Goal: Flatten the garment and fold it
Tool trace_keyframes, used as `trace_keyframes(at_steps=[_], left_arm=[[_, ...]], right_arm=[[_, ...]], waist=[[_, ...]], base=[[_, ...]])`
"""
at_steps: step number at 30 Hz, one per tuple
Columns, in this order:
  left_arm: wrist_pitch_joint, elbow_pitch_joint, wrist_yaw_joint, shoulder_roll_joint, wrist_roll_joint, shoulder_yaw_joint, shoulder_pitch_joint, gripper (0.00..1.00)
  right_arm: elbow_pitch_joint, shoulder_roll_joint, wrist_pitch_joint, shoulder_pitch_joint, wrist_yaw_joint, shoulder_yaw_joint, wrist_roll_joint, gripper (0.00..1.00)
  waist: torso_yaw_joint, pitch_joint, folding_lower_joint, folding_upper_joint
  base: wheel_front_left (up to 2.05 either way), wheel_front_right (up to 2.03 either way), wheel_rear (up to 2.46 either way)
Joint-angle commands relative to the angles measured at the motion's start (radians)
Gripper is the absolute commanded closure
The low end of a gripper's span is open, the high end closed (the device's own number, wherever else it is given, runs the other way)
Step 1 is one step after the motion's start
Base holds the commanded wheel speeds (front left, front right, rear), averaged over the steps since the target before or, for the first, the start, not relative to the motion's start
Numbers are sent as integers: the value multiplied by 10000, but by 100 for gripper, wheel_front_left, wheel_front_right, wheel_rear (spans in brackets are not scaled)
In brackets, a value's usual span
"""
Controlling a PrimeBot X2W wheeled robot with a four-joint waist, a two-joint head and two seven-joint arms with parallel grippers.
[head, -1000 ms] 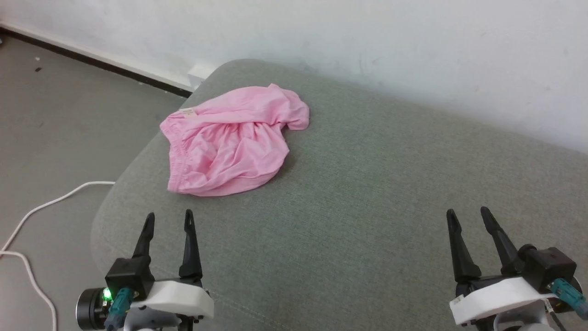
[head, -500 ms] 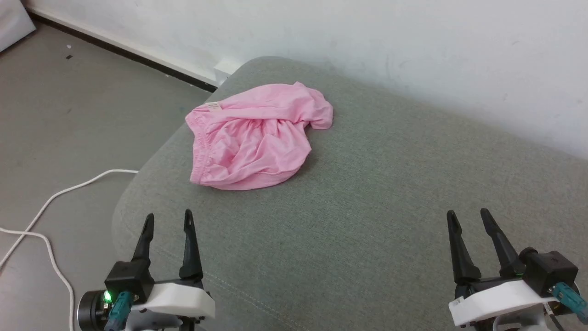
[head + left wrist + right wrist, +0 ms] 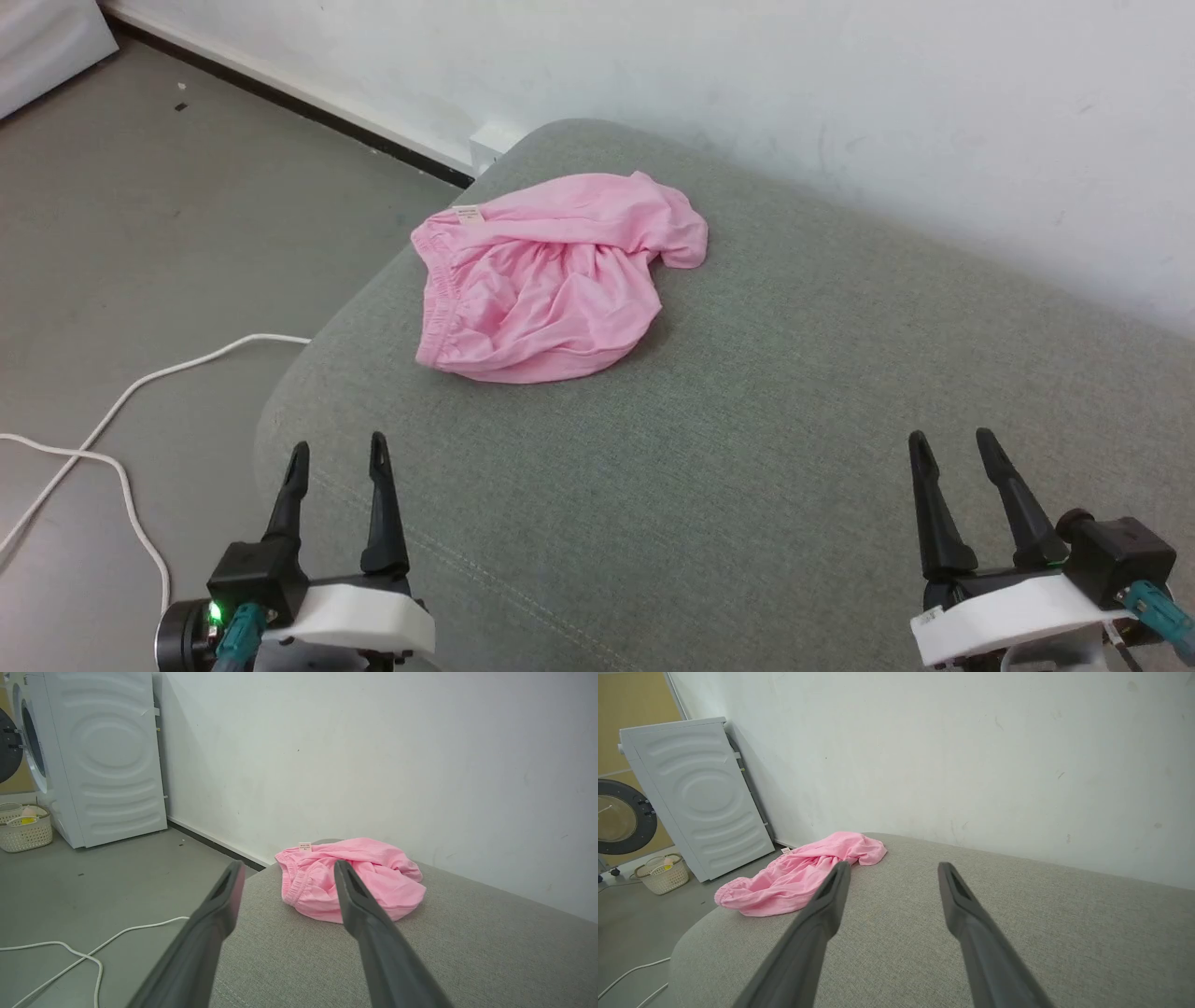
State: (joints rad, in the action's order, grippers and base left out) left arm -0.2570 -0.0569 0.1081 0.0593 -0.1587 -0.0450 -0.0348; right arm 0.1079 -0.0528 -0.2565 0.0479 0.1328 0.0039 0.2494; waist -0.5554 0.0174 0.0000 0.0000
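The garment (image 3: 551, 275) is a crumpled light pink cloth lying near the far left corner of a grey cushioned surface (image 3: 766, 411). Its gathered waistband faces left and a small white label (image 3: 468, 215) sticks up at its far left. My left gripper (image 3: 338, 451) stands open at the lower left, well short of the garment, nothing between its fingers. My right gripper (image 3: 952, 445) stands open at the lower right, far from the cloth. In the left wrist view the garment (image 3: 373, 882) lies ahead beyond the open left gripper (image 3: 287, 870). The right wrist view has the garment (image 3: 798, 877) ahead to the left of the open right gripper (image 3: 892, 870).
A white wall (image 3: 747, 75) runs behind the cushion. A white cable (image 3: 131, 392) lies on the grey floor to the left. A white washing machine (image 3: 103, 756) and a woven basket (image 3: 23, 828) stand further left along the wall.
The head camera has turned left, so the garment and cushion sit further right in the picture. Both grippers keep their places and stay open. The garment has not been touched.
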Motion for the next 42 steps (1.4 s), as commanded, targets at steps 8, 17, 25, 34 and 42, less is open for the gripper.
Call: trace_keyframes(at_steps=[8,17,25,34,42], left_arm=[[-47,11,87,24,-26,37,-94,0],[229,21,-445,74,-977,156,557,0],[1616,-653,-1441,757,-2186,491,3551,0],[4066,-2979,-1479,1294,-3906,1284,6763,0],[7294,-4606,91,1862,-4383,1616,7754,0]], right_arm=[[-16,26,-53,103,-21,-17,31,0],[-39,26,-53,116,-21,-86,26,0],[-451,26,213,-213,-21,-196,-334,0],[-1578,26,951,-656,-21,-603,-1082,0],[-2379,-4,1375,-951,-21,-917,-1432,0]], waist=[[12,-20,0,0],[-14,-68,0,0],[407,-848,0,0],[1587,-2809,0,0],[2551,-4195,0,0]], base=[[0,0,0],[0,0,0],[0,0,0],[0,0,0],[0,0,0]])
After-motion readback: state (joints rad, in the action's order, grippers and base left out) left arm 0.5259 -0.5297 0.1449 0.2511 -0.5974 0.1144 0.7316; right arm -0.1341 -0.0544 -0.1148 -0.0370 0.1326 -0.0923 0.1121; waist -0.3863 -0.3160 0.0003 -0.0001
